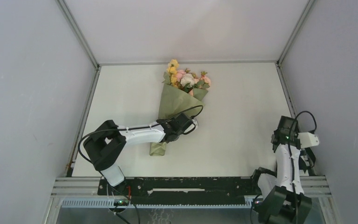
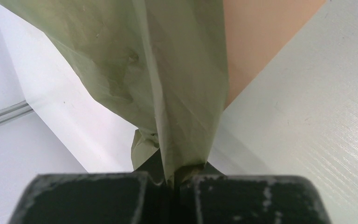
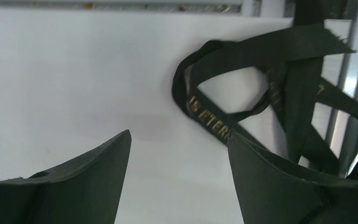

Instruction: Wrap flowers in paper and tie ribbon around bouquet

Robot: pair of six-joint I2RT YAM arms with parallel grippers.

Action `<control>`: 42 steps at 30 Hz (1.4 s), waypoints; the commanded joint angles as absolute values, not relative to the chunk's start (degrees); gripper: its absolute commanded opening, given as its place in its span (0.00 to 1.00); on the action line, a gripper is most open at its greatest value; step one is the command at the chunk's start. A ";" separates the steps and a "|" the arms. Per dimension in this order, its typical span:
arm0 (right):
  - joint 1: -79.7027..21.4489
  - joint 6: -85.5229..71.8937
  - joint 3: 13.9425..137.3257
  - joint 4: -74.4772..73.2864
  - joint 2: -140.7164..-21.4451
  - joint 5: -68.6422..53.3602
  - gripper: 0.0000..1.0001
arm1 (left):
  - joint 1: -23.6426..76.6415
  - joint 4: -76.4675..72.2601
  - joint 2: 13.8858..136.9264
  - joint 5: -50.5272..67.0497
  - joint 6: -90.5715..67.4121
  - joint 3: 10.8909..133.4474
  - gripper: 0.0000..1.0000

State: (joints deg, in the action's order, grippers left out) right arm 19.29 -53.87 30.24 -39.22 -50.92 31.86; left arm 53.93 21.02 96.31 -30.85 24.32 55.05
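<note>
Shut tight, the left hand point(image 2: 172, 181) has a fold of the olive-green paper point(image 2: 182, 93) nipped between its two fingers, at the right edge of the bouquet point(image 1: 175, 105), below its middle and above the narrow stem end. A corner of the paper's peach reverse point(image 2: 261, 37) shows beyond the pinched flap. The grip sits where the wrapped layers overlap, probably so the springy sheet cannot unroll while nothing yet binds it. The bouquet lies flat on the bench point(image 1: 242, 93) with its flowers point(image 1: 186, 77) spilling from the wide end that points away from the arms, and its closed tip pointing back toward them. No band shows around it, so the wrapping looks done and the tying not yet begun. Well apart from the bouquet, off to its right, the right hand point(image 3: 178, 135) stands with its fingers spread wide and nothing between them. Just beyond it lies the black ribbon point(image 3: 214, 123), heaped in loose loops with gold lettering on it. One finger overlaps a strand in the wrist view, though whether they touch cannot be told. That wide spread suits a floppy pile whose strands lie at mixed angles.
</note>
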 commanded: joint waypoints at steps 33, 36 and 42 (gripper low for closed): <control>23.05 -23.94 57.01 -20.67 -48.22 -13.73 0.00 | 53.88 23.86 96.86 -26.45 23.56 55.40 0.01; 14.99 -21.91 61.97 -19.60 -44.12 -20.26 0.00 | 53.88 23.96 97.00 -26.61 23.56 55.31 0.01; 8.29 -20.34 62.05 -19.45 -39.96 -24.02 0.00 | 53.88 23.96 97.22 -26.90 23.65 55.16 0.01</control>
